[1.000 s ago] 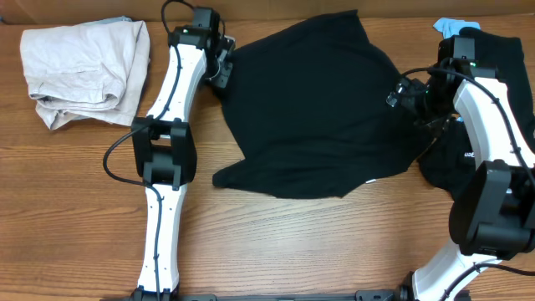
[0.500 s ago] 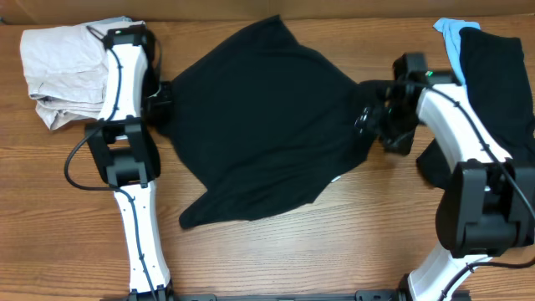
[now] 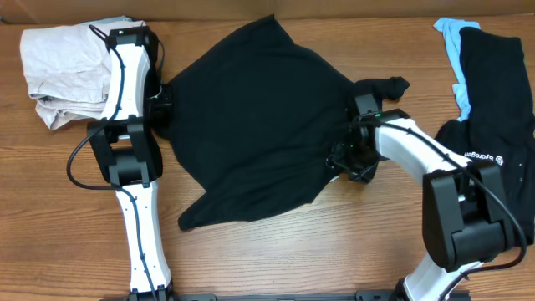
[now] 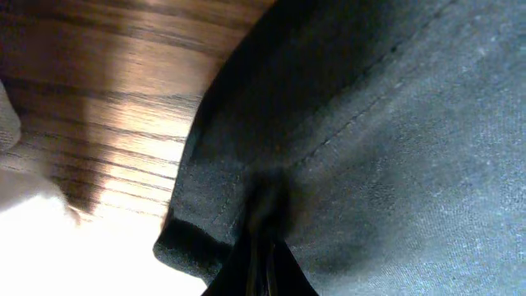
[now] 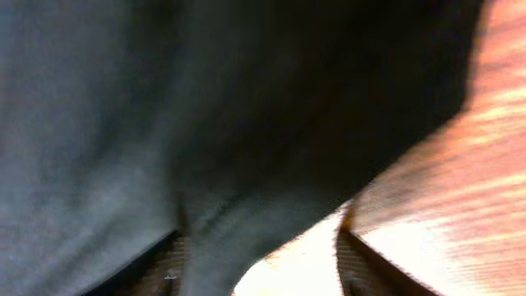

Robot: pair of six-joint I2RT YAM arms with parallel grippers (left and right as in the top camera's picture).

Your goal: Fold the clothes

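A plain black T-shirt (image 3: 259, 117) lies spread and rumpled across the middle of the wooden table. My left gripper (image 3: 160, 100) is shut on its left hem; the left wrist view shows the closed fingers (image 4: 263, 267) pinching the hemmed edge (image 4: 246, 197). My right gripper (image 3: 343, 160) is at the shirt's right edge. In the right wrist view its fingers (image 5: 263, 263) stand wide apart, with the shirt's edge (image 5: 123, 99) running between them. A second black T-shirt with white logo text (image 3: 493, 125) and a light-blue piece (image 3: 451, 33) lie at the far right.
A pale beige folded garment (image 3: 75, 67) lies at the back left, right beside my left arm. A loose sleeve (image 3: 389, 86) of the plain shirt lies behind my right gripper. Bare wood (image 3: 292, 251) runs along the front.
My left arm dragged the plain shirt to the left. Since then my right gripper has moved forward and left along the shirt's right edge, and the sleeve now lies free. The left gripper has stayed put.
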